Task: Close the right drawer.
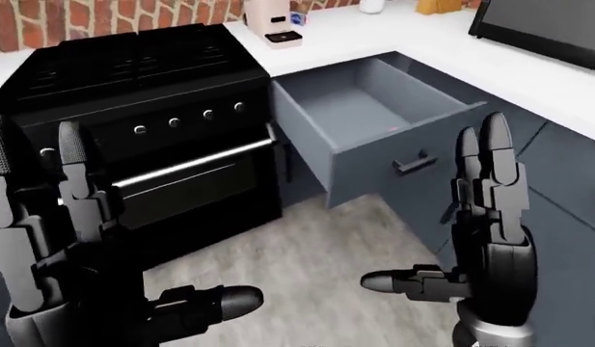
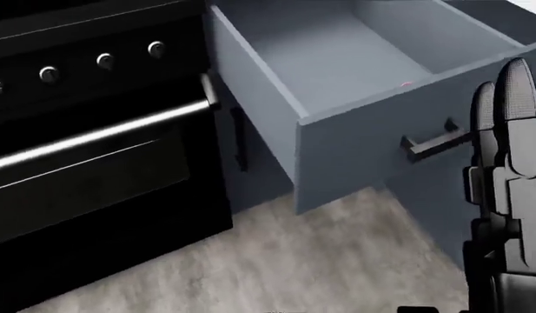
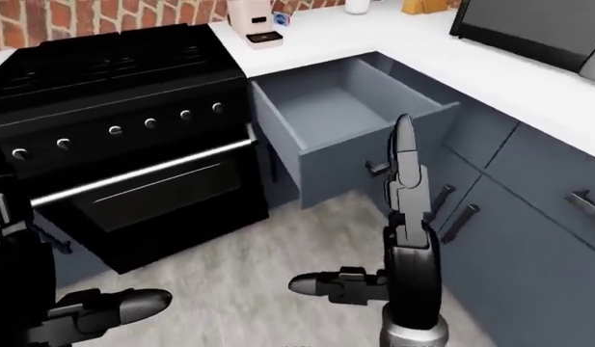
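Grey-blue and pulled far out of its cabinet run, the right drawer (image 1: 374, 126) stands open just to the right of the black oven range (image 1: 142, 123) in the left-eye view, under the white countertop (image 1: 529, 72). Its inside looks bare apart from a small reddish speck on the floor of the box. Its front panel (image 2: 380, 140) faces the robot and carries a dark bar handle (image 2: 433, 142) set level across it.

The right hand (image 1: 485, 217) is released, fingers straight and pointing up, thumb stuck out to the left, holding nothing. In the left-eye view it rises just to the right of the handle, with its fingertips (image 2: 511, 98) overlapping the panel's right part in the head view; whether they touch the panel cannot be told from these pictures. The left hand (image 1: 56, 238) is likewise spread and empty, low at the left edge in front of the oven door, well apart from the drawer.

The drawer's travel runs from the panel toward the top left of the views, into the cabinet, and the panel's broad face lies square across that line. The right hand is plainly the nearer one, and a flat push on the panel near the handle, directed along that line, looks like what the coming move calls for. The drawer is not yet closed at all.
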You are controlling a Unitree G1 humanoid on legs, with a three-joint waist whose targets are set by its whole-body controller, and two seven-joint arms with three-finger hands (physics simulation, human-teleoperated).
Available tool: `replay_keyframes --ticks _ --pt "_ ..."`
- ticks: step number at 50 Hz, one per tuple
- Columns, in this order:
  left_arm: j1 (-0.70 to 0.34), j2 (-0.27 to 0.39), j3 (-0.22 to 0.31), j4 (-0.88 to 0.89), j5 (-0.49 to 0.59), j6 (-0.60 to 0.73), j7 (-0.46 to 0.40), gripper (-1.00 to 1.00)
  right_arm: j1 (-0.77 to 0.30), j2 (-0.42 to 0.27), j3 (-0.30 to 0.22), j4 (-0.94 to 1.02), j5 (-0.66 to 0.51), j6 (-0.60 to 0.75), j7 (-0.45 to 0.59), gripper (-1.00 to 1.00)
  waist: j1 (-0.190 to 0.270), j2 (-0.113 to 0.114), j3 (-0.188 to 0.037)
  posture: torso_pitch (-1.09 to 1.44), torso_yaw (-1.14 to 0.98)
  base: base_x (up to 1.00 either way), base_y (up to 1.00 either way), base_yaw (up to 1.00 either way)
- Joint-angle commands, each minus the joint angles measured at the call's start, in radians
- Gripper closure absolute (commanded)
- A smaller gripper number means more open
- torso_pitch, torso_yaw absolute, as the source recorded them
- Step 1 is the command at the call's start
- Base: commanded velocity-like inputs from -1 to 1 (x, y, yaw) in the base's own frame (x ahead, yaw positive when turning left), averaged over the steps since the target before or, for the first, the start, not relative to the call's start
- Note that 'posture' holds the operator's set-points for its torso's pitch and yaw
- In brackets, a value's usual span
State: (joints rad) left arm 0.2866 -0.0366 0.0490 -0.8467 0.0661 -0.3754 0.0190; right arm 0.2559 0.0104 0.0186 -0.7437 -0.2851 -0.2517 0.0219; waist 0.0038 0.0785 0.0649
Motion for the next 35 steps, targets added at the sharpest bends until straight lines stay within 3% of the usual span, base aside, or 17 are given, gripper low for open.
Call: replay_keyframes --ticks 1,8,10,11,12,13,15,20,22,23,24,25,26,27,30,35 --pt "-0.011 0.0 -0.01 -0.033 0.002 -0.023 -0.002 -1.0 -0.01 -0.002 -0.008 -0.052 0.005 -0.028 -0.011 -1.0 -0.003 -0.006 -0.015 0.0 0.0 0.0 0.0 -0.85" --pt "-0.008 0.001 -0.017 -0.041 0.005 -0.016 0.0 -1.0 -0.008 -0.003 -0.013 -0.061 0.012 -0.019 -0.005 -1.0 0.005 -0.093 -0.016 0.0 0.0 0.0 0.0 -0.83" --pt "-0.008 0.001 -0.018 -0.042 0.005 -0.016 0.001 -1.0 -0.013 -0.003 -0.012 -0.051 0.009 -0.022 -0.006 -1.0 -0.002 -0.14 -0.028 0.0 0.0 0.0 0.0 -0.77" --pt "-0.007 0.002 -0.018 -0.041 0.005 -0.018 0.001 -1.0 -0.012 -0.002 -0.01 -0.048 0.007 -0.025 -0.007 -1.0 -0.016 -0.184 -0.046 0.0 0.0 0.0 0.0 -0.77" --pt "-0.007 0.002 -0.016 -0.039 0.003 -0.019 0.001 -1.0 -0.009 -0.002 -0.008 -0.047 0.006 -0.028 -0.008 -1.0 -0.023 -0.132 -0.021 0.0 0.0 0.0 0.0 -0.77" --pt "-0.007 0.002 -0.016 -0.038 0.003 -0.02 0.001 -1.0 -0.011 -0.002 -0.007 -0.044 0.006 -0.028 -0.009 -1.0 -0.028 -0.141 -0.026 0.0 0.0 0.0 0.0 -0.77" --pt "-0.007 0.002 -0.016 -0.039 0.004 -0.02 0.001 -1.0 -0.012 -0.002 -0.006 -0.043 0.005 -0.029 -0.011 -1.0 -0.04 -0.119 -0.031 0.0 0.0 0.0 0.0 -0.77" --pt "-0.007 0.003 -0.015 -0.038 0.001 -0.021 -0.001 -1.0 -0.017 -0.004 -0.006 -0.042 0.008 -0.026 -0.011 -1.0 -0.02 -0.062 0.001 0.0 0.0 0.0 0.0 -0.65" --pt "-0.005 0.002 -0.014 -0.034 0.0 -0.027 -0.001 -1.0 -0.014 -0.005 -0.006 -0.043 0.008 -0.028 -0.01 -1.0 -0.017 -0.027 0.008 0.0 0.0 0.15 0.0 -0.43" --pt "-0.005 0.002 -0.014 -0.033 0.001 -0.027 -0.001 -1.0 -0.014 -0.004 -0.005 -0.042 0.008 -0.029 -0.011 -1.0 -0.015 -0.003 0.009 0.0 0.0 0.2 0.0 -0.42" --pt "-0.004 0.002 -0.015 -0.033 0.001 -0.029 -0.001 -1.0 -0.009 -0.003 -0.003 -0.043 0.005 -0.032 -0.011 -1.0 -0.005 0.035 -0.005 0.0 0.0 0.2 0.0 -0.41" --pt "-0.004 0.002 -0.014 -0.03 0.0 -0.031 -0.001 -1.0 -0.012 -0.004 -0.003 -0.042 0.006 -0.03 -0.011 -1.0 0.003 0.018 0.002 0.0 0.0 0.23 0.0 -0.4" --pt "-0.004 0.002 -0.014 -0.027 -0.001 -0.035 -0.001 -1.0 -0.016 -0.004 -0.005 -0.039 0.009 -0.028 -0.011 -1.0 0.004 0.004 0.026 0.0 0.0 0.23 0.0 -0.39" --pt "-0.003 0.002 -0.014 -0.026 -0.001 -0.038 -0.002 -1.0 -0.016 -0.004 -0.005 -0.037 0.008 -0.03 -0.012 -1.0 0.0 0.006 0.023 0.0 0.0 0.23 0.0 -0.4" --pt "-0.002 0.002 -0.013 -0.023 -0.002 -0.042 -0.002 -1.0 -0.013 -0.004 -0.003 -0.037 0.006 -0.032 -0.013 -1.0 -0.001 -0.015 -0.002 0.0 0.0 0.23 0.0 -0.4" --pt "0.0 0.001 -0.014 -0.027 -0.002 -0.039 -0.002 -1.0 -0.011 -0.005 -0.003 -0.041 0.008 -0.032 -0.011 -1.0 0.009 -0.066 -0.004 0.0 0.0 0.23 0.0 -0.39"
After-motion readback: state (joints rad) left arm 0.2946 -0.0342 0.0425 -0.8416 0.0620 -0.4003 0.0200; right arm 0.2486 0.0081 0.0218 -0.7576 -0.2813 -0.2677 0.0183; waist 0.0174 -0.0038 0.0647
